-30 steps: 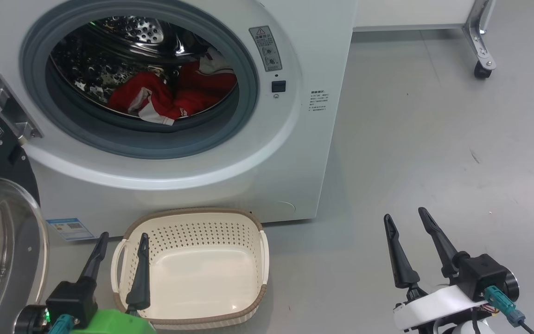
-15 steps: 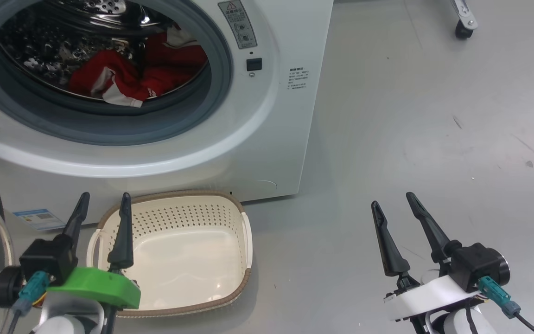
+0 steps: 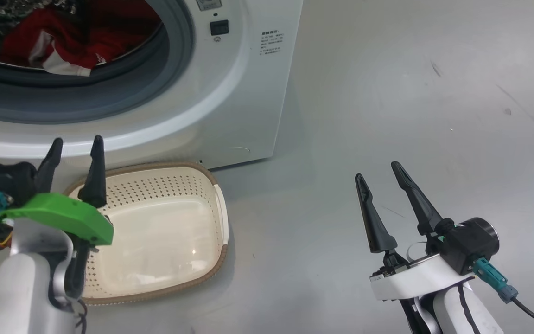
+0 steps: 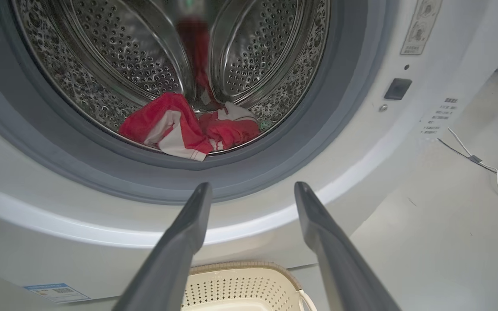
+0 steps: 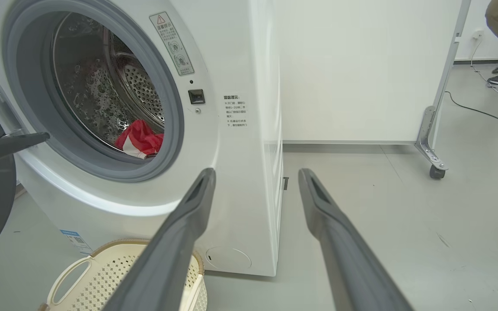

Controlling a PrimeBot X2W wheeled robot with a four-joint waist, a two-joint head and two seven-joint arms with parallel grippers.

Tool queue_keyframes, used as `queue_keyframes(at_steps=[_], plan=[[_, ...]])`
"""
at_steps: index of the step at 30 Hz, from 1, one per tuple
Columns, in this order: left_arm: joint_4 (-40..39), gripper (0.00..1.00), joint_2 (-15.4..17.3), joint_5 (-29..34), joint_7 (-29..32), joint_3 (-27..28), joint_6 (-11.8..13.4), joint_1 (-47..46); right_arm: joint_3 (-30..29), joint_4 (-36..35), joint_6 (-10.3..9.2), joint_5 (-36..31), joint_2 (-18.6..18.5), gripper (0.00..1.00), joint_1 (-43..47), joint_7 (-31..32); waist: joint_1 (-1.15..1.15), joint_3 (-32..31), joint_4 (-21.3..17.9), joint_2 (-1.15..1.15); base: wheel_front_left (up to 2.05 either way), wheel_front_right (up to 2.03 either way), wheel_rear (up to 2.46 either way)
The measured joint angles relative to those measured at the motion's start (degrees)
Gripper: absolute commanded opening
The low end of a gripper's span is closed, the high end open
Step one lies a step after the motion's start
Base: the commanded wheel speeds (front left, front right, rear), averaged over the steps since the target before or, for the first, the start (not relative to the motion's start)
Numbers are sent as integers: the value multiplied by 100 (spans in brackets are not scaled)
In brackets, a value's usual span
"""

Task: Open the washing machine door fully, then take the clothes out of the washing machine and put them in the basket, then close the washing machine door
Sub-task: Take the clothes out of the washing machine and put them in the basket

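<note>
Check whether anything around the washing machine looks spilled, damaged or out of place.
Nothing stands out. The clothes lie inside the drum, the basket sits upright and empty before the washing machine; the floor shows faint scuffs.

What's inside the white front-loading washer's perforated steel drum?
Bright red-and-white fabric clothes bunched at the bottom of the drum, near the grey rubber gasket. Anything beneath the pile is covered.

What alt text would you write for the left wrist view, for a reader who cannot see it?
Red-and-white clothes lie at the bottom of the steel drum of the washing machine. The left pincer points at the opening from outside, open and empty. A cream basket sits on the floor below.
</note>
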Motion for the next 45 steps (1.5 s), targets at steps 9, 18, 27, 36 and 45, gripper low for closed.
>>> queue_keyframes(at_steps=[9, 18, 27, 36, 45], plan=[[266, 100, 299, -499, 862, 209, -60, -973, 179, -147, -10, 137, -1, 100, -288, 0, 0, 538, -268, 0, 0, 0, 0], [476, 100, 991, -772, 1897, 358, -177, -2131, 392, -227, -159, 399, -2, 100, -614, 0, 0, 1152, -603, 0, 0, 0, 0], [548, 100, 1419, -850, 2499, 479, -186, -3220, 555, -260, -232, 550, -2, 100, -856, 0, 0, 1561, -862, 0, 0, 0, 0], [809, 100, 1777, -869, 2913, 506, -231, -3989, 786, -281, -255, 675, -1, 100, -1078, 0, 0, 1890, -1078, 0, 0, 0, 0], [1386, 100, 1949, -943, 3455, 450, -236, -4284, 953, -282, -283, 756, -2, 100, -1215, 0, 0, 2119, -1308, 0, 0, 0, 0]])
